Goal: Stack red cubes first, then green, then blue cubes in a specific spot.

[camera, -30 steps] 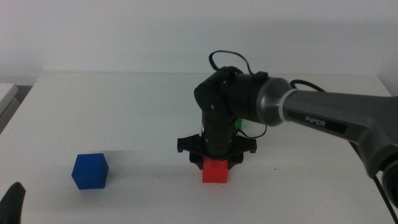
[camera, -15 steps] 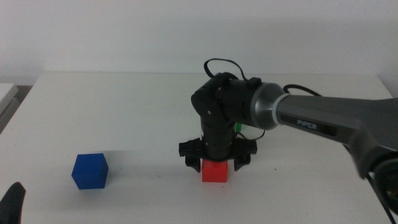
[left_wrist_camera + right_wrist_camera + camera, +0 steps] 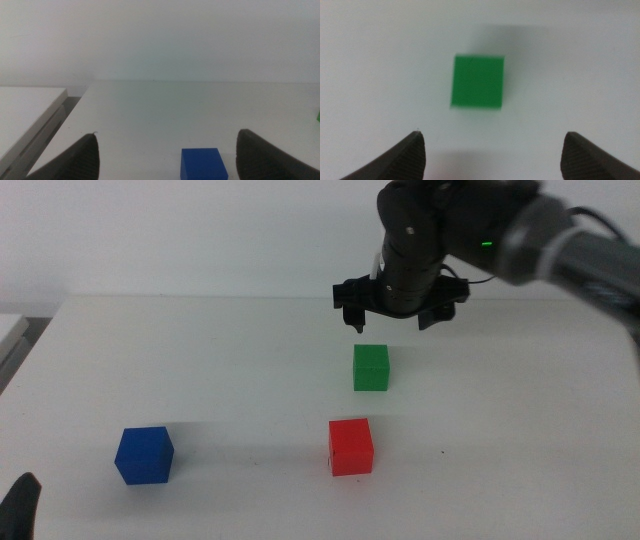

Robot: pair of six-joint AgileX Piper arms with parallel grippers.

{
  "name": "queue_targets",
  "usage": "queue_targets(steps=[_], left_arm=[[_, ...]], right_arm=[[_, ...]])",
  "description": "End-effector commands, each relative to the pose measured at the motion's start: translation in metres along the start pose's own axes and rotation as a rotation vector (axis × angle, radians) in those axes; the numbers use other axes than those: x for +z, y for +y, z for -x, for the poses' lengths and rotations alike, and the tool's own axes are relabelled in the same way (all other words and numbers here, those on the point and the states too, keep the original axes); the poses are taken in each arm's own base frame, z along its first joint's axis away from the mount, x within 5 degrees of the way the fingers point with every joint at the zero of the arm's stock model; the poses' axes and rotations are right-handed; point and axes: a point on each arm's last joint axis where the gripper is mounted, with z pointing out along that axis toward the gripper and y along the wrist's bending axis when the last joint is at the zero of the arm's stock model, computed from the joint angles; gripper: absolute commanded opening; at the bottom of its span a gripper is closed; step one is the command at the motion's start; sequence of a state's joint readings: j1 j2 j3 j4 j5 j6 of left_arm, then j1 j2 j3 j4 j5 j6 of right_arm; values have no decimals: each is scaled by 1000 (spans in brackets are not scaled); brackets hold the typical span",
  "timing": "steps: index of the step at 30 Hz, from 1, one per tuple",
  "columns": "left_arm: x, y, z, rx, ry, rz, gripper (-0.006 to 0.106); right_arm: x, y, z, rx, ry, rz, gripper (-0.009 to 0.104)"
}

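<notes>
plain red cube, green cube, blue cube, white table

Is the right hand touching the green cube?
Apart. The middle view shows the right hand open above the green cube, with white table between them. The right wrist view shows the cube lying clear of both jaws.

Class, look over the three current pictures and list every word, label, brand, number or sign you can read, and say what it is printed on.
None can be read in any of the three views.
The red cube, green cube and blue cube have plain faces.
The right arm shows only a small green light, no legible lettering; its hand hangs above the green cube.
The left hand bears no marking.
</notes>
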State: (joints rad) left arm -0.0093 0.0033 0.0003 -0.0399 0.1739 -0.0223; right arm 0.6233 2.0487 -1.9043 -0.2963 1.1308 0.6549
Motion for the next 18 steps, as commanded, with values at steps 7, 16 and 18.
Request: queue_targets(steps=[7, 16, 18], left_arm=[[0, 0, 2, -4, -18, -3, 94], [0, 0, 2, -4, -18, -3, 94], [0, 0, 2, -4, -18, -3, 94]], right_arm=[[66, 10, 35, -59, 1, 2, 91], [109, 12, 26, -96, 42, -61, 91], [116, 12, 24, -98, 54, -67, 90]])
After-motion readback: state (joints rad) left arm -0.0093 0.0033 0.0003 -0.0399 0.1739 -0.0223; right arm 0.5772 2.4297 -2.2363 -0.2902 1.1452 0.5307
